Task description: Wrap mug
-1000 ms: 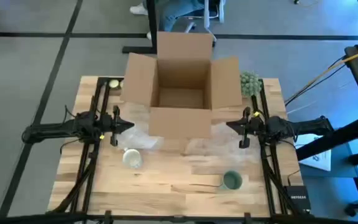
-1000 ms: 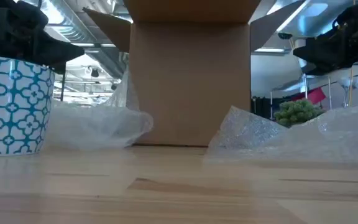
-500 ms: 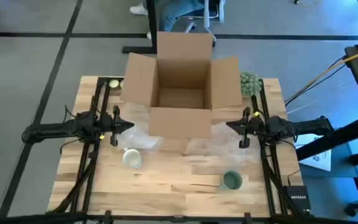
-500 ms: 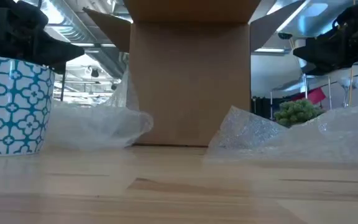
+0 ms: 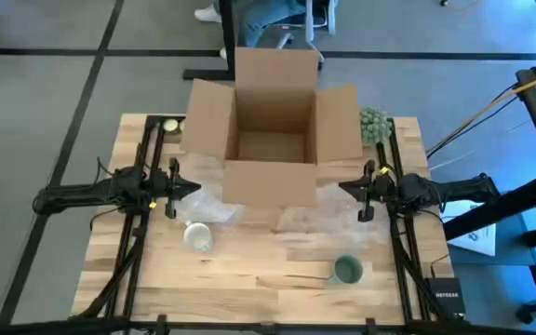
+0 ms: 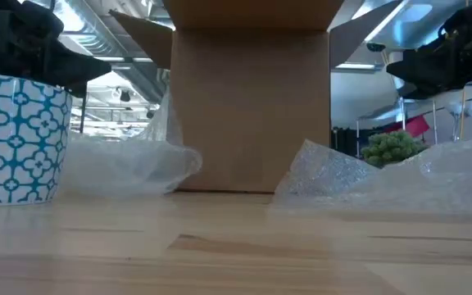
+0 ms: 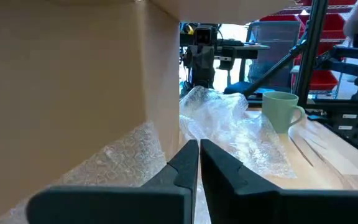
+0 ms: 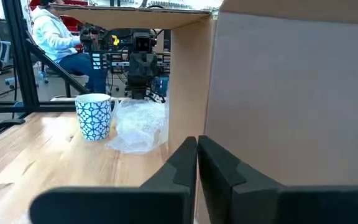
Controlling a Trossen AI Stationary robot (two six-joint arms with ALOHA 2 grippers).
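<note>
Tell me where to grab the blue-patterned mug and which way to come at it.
Grip the blue-patterned mug across its rim and wall, coming down from above. It stands upright with its mouth open upward on bare wood, just in front of the bubble wrap. The left gripper, jaws shut, hangs nearest it and probably suits best. Its handle is not clearly visible, so do not count on it.

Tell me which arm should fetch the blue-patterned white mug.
Left, probably. The blue-patterned white mug stands just below the shut left gripper; the shut right gripper sits across the clear bubble wrap, nearer the green mug.
</note>
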